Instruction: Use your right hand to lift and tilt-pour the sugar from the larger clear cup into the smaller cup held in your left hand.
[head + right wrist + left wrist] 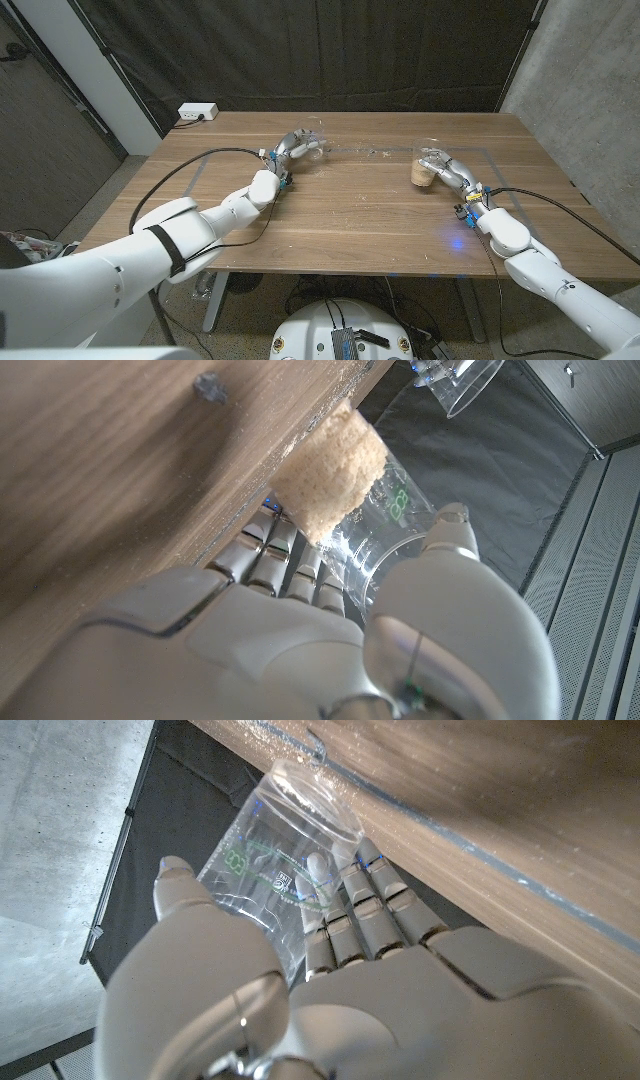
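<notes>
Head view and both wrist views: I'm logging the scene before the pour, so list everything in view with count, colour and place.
Larger cup: one, clear, tan sugar in its bottom, just above the table's right side, gripped by the right hand.
Smaller cup: one, clear, no sugar visible in it, just left of centre, held by the left hand.
Table: one, brown wood, taped outline on top.
Power strip: one, white, on the table's far left corner.
Curtain: black, behind the table.
Cables: black, along both arms.
Left hand: white and grey.
Right hand: white and grey.
</notes>
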`<action>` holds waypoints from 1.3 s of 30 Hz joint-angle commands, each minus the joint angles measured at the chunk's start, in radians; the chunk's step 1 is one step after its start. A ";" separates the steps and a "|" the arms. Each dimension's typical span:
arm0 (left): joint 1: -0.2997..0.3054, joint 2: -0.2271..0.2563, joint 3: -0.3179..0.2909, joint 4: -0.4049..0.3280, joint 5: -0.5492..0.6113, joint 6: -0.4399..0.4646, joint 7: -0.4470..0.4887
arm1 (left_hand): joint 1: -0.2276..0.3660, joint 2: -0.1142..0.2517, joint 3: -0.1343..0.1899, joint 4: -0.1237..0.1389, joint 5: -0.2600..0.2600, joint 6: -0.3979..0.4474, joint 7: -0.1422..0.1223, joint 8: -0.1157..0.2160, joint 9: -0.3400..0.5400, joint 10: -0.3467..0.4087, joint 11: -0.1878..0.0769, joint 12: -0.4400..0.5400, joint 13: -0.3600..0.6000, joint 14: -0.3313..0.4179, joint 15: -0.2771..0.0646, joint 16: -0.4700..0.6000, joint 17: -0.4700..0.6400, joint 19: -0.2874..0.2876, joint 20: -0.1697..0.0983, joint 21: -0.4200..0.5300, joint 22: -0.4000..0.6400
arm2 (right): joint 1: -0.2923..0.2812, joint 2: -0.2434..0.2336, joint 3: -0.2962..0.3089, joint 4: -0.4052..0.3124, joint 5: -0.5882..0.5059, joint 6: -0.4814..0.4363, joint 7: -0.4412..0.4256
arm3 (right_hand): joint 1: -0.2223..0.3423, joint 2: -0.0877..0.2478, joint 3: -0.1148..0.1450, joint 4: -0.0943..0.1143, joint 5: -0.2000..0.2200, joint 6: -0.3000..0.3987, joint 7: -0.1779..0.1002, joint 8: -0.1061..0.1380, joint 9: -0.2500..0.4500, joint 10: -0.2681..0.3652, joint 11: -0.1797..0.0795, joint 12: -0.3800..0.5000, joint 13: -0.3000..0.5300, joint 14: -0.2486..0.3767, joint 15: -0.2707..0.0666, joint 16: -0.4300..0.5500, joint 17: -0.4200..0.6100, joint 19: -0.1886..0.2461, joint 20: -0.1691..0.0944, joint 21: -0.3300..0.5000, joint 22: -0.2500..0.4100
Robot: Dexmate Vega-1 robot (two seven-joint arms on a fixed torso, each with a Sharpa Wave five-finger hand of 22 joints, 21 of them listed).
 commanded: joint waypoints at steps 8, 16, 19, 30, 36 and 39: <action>0.055 0.021 -0.109 0.009 -0.056 -0.193 -0.138 | 0.009 0.012 -0.007 0.005 -0.003 -0.015 0.005 0.002 0.005 -0.020 0.004 0.008 0.009 -0.009 -0.108 -0.013 0.008 -0.010 0.009 -0.003 0.003 | 0.013 0.028 -0.010 -0.023 -0.007 -0.020 -0.028 | 0.001 0.011 0.005 0.001 -0.004 0.016 0.001 0.006 -0.002 0.019 -0.003 -0.002 -0.009 0.017 -0.183 -0.004 0.004 0.001 -0.022 0.007 0.005; 0.077 0.042 -0.149 0.000 -0.031 -0.262 -0.145 | 0.014 0.022 -0.007 0.008 -0.006 -0.018 0.003 0.001 0.004 -0.024 0.003 0.009 0.013 -0.012 -0.109 -0.019 0.011 -0.016 0.012 -0.003 0.003 | 0.045 0.056 -0.025 0.005 -0.010 -0.016 -0.023 | 0.000 0.010 0.005 0.001 -0.005 0.020 0.002 0.006 -0.003 0.029 -0.003 -0.003 -0.015 0.022 -0.182 -0.007 0.002 0.003 -0.022 0.008 0.005; 0.088 0.052 -0.158 -0.007 -0.014 -0.281 -0.131 | 0.015 0.025 -0.007 0.008 -0.007 -0.018 0.003 0.001 0.004 -0.024 0.003 0.010 0.014 -0.010 -0.107 -0.019 0.012 -0.019 0.013 -0.004 0.004 | 0.054 0.061 -0.030 0.012 -0.016 -0.020 -0.025 | -0.001 0.010 0.005 0.002 -0.005 0.020 0.002 0.006 -0.004 0.032 -0.003 -0.004 -0.018 0.025 -0.182 -0.008 0.001 0.004 -0.022 0.008 0.005; 0.156 0.097 -0.212 -0.120 0.015 -0.290 -0.139 | 0.018 0.031 -0.011 0.012 -0.012 -0.016 0.004 0.002 0.001 -0.025 0.008 0.013 0.017 -0.004 -0.105 -0.023 0.017 -0.023 0.014 -0.003 0.004 | 0.079 0.072 -0.041 0.032 -0.019 -0.031 -0.025 | -0.003 0.008 0.005 0.002 -0.005 0.049 0.002 0.010 -0.011 0.067 -0.009 -0.005 -0.036 0.050 -0.182 -0.013 -0.007 0.008 -0.022 0.011 0.005; 0.243 0.159 -0.257 -0.328 0.048 -0.174 -0.119 | 0.019 0.036 -0.012 0.014 -0.015 -0.020 0.005 0.000 -0.001 -0.025 0.006 0.012 0.015 -0.008 -0.102 -0.028 0.019 -0.026 0.016 -0.003 0.005 | 0.092 0.076 -0.040 0.045 -0.016 -0.029 -0.026 | -0.003 0.007 0.005 0.002 -0.005 0.055 0.004 0.010 -0.014 0.073 -0.010 -0.008 -0.043 0.055 -0.182 -0.017 -0.010 0.011 -0.022 0.013 0.005; 0.272 0.171 -0.278 -0.382 0.058 -0.138 -0.112 | 0.020 0.038 -0.012 0.015 -0.017 -0.019 0.005 0.000 -0.002 -0.027 0.007 0.012 0.016 -0.008 -0.101 -0.029 0.020 -0.028 0.016 -0.003 0.005 | 0.099 0.082 -0.041 0.058 -0.010 -0.022 -0.024 | -0.004 0.007 0.005 0.002 -0.006 0.061 0.003 0.010 -0.016 0.074 -0.011 -0.011 -0.047 0.058 -0.182 -0.019 -0.012 0.013 -0.023 0.014 0.005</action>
